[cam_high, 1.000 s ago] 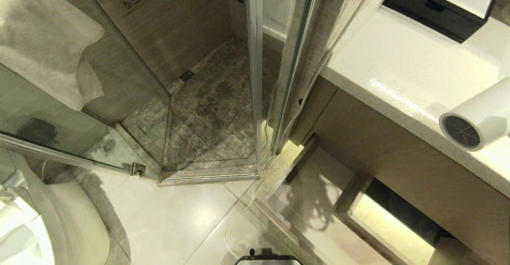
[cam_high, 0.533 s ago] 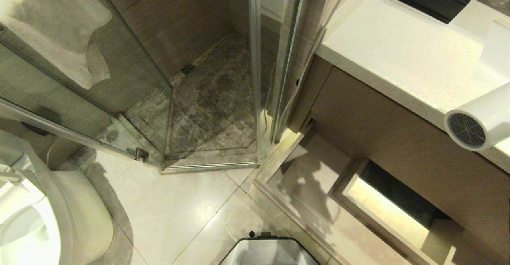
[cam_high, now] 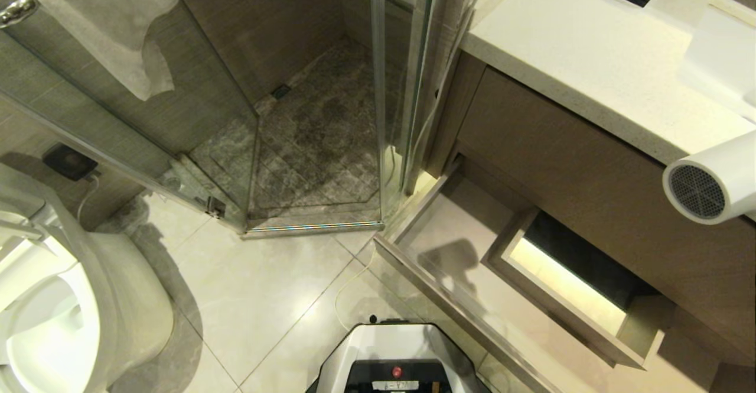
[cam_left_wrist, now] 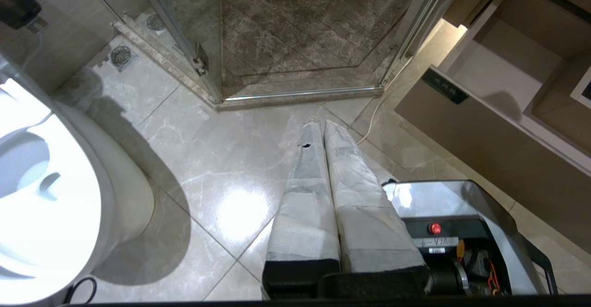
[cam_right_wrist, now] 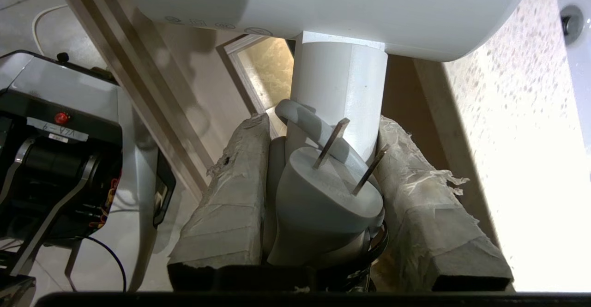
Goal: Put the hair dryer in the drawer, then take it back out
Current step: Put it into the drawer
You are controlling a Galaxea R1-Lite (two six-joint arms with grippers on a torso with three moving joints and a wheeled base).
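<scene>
Bathroom floor of pale glossy tile [cam_high: 260, 298] fills the lower middle of the head view, with a glass shower enclosure [cam_high: 319, 145] at twelve o'clock and a white towel [cam_high: 112, 20] hanging at eleven o'clock. A white toilet [cam_high: 65, 298] curves in at eight o'clock, and the robot's own base [cam_high: 396, 363] shows at six o'clock. At two o'clock runs a white speckled countertop [cam_high: 590, 62] above a tan wood-grain vanity. Below it, from four to five o'clock, the drawer [cam_high: 472, 298] stands pulled out, its floor bare around a rectangular cutout [cam_high: 567, 281]. The hair dryer [cam_high: 709, 183] hangs at three o'clock, held in the air in front of the vanity and above the open drawer, its dark round mesh grille facing the camera. In the right wrist view the right gripper [cam_right_wrist: 323, 159] has its two padded fingers [cam_right_wrist: 231, 196] closed partway, pressing on either side of the dryer's white handle, with the grey plug [cam_right_wrist: 323, 196] and its two metal prongs bunched between them. In the left wrist view the left gripper [cam_left_wrist: 323, 127] points down at the floor tile near the shower threshold, its padded fingers pressed together and holding nothing.
</scene>
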